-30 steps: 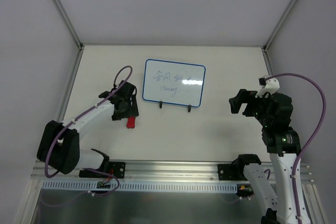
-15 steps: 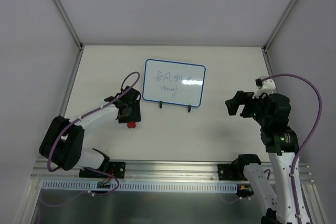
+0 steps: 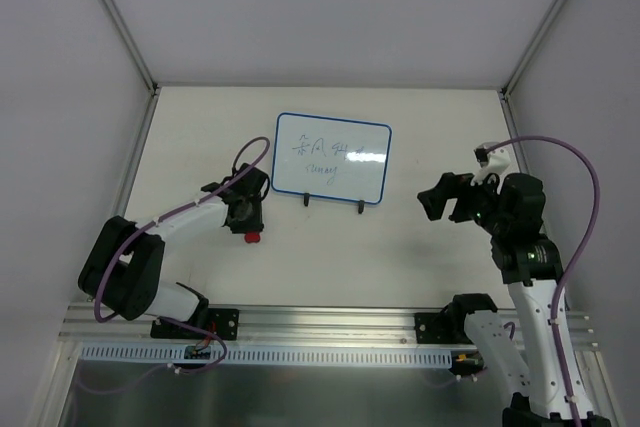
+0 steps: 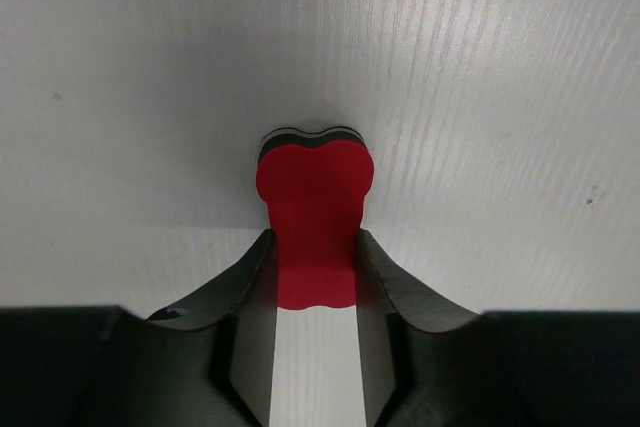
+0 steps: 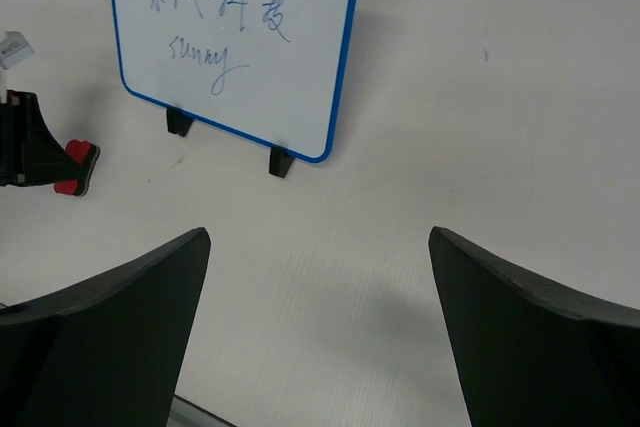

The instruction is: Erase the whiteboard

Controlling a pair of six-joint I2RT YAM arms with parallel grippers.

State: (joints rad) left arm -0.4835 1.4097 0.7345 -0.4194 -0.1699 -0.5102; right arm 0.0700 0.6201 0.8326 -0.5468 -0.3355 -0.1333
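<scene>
The whiteboard stands on two black feet at the table's middle, blue-framed and bearing dark handwriting; the right wrist view also shows the whiteboard. A small red eraser lies on the table left of the board's feet. My left gripper is down over it, shut on the eraser, both fingers pressed to its sides. My right gripper hovers right of the board, open, nothing between its fingers. The red eraser shows at that view's left edge.
Grey enclosure walls stand to the left, right and back of the white table. An aluminium rail runs along the near edge by the arm bases. A purple cable loops above the right arm.
My left gripper has come down over the red eraser and closed on it. The right arm has shifted left, toward the whiteboard, jaws still wide.
</scene>
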